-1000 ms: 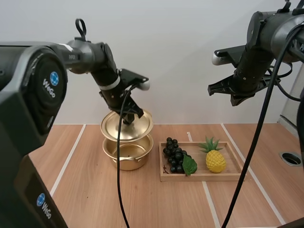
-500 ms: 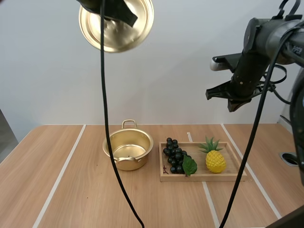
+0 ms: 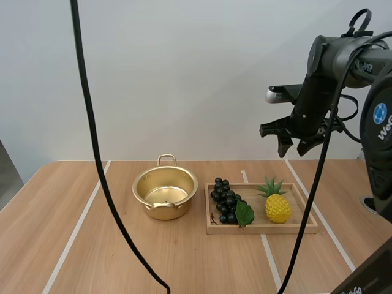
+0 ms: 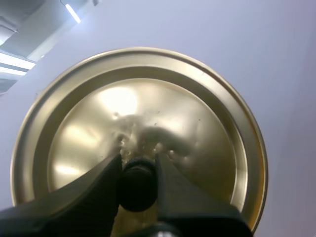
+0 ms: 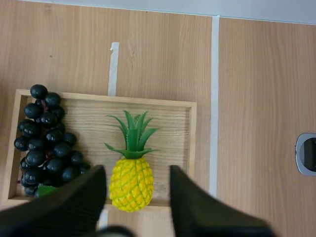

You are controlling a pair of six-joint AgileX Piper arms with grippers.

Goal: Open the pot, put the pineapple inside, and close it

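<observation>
The lid (image 4: 163, 113) is pinched by its black knob (image 4: 138, 186) between the jaws of the left gripper (image 4: 138, 170). On the table (image 3: 92, 245) the pot (image 3: 165, 195) is seen standing open and empty. Just to its right a wooden tray (image 3: 263, 228) is laid, with grapes (image 3: 225, 202) at its left end. The pineapple (image 3: 277, 207) is laid at the tray's right end, leaves pointed toward the far rim. The right gripper (image 3: 294, 150) is held well above the pineapple with its jaws spread wide, and nothing is gripped between them.
</observation>
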